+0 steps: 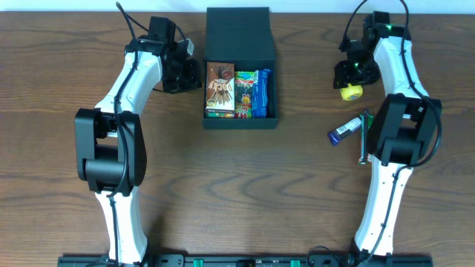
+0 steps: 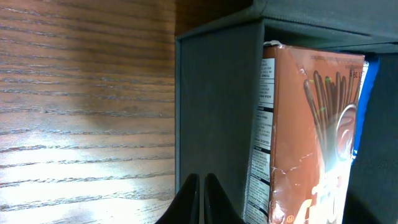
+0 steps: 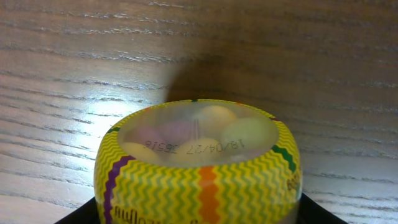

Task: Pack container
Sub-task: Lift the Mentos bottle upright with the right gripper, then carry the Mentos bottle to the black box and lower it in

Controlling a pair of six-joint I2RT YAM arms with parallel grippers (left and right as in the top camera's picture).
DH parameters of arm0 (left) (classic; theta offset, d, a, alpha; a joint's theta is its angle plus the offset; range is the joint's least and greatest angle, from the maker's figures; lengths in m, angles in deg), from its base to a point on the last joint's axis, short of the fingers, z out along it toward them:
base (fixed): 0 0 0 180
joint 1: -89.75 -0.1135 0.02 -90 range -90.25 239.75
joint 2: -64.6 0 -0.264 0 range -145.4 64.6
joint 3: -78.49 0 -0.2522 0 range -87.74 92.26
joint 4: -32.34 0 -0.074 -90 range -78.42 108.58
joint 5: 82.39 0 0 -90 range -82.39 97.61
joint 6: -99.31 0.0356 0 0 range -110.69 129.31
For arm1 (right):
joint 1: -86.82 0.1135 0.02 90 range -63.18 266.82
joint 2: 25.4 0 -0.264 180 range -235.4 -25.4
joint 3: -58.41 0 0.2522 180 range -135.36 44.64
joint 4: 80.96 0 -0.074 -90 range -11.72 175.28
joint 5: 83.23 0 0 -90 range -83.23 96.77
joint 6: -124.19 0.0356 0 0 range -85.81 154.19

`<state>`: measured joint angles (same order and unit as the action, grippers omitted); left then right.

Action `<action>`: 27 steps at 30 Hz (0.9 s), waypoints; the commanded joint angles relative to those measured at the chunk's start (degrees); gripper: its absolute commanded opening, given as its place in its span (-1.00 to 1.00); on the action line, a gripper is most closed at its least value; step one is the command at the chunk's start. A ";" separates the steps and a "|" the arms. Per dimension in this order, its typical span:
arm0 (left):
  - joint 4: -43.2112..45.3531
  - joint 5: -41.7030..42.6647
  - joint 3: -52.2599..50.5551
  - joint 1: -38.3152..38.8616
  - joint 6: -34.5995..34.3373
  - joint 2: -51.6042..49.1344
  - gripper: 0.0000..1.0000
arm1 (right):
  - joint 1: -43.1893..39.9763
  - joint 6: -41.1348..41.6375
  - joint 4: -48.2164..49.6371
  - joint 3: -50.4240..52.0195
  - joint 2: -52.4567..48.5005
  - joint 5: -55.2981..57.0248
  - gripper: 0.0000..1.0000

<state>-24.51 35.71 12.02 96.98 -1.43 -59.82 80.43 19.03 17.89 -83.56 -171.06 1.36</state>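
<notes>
The container sits at the far middle of the bench, its flap lid laid back behind it. A brown snack box, a green packet and a blue packet stand side by side inside. They fill it almost from wall to wall, which I judge to be the first hazard. Anything more has to go on top or be wedged in, and it could ride up on the packets and stop the lid from closing flat.

The left jaws are pressed together and empty, just beside the container's left wall. A small drift inward would shove the light cardboard and spoil the other arm's aim.

The right jaws are well off to the right, set around a yellow tub of sweets. They seem to be clamped on its sides, though the wrist view shows only dark slivers of them at the bottom corners. The tub is round with smooth walls. A shallow or off-centre grip could let it twist out, drop and roll across the bench.

A blue tube lies on the bench near that arm. A low swing towards the container could clip it and knock it out of easy reach.
</notes>
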 commanded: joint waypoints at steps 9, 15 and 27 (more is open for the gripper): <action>-0.07 -0.20 -0.28 -0.22 -0.61 -0.83 -0.88 | 2.16 4.02 -1.55 -3.58 0.66 -0.83 0.06; -0.11 -0.22 -0.28 -0.22 -0.55 -0.83 -0.88 | 5.07 5.97 -4.07 -12.20 2.67 -0.83 0.01; -0.13 -0.22 -0.28 -0.24 0.07 -0.83 -0.88 | 16.35 19.28 -11.30 -19.96 3.74 -0.83 0.02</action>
<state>-24.53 35.71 12.02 96.98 -1.39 -59.82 93.89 32.10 7.31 -102.05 -170.06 1.14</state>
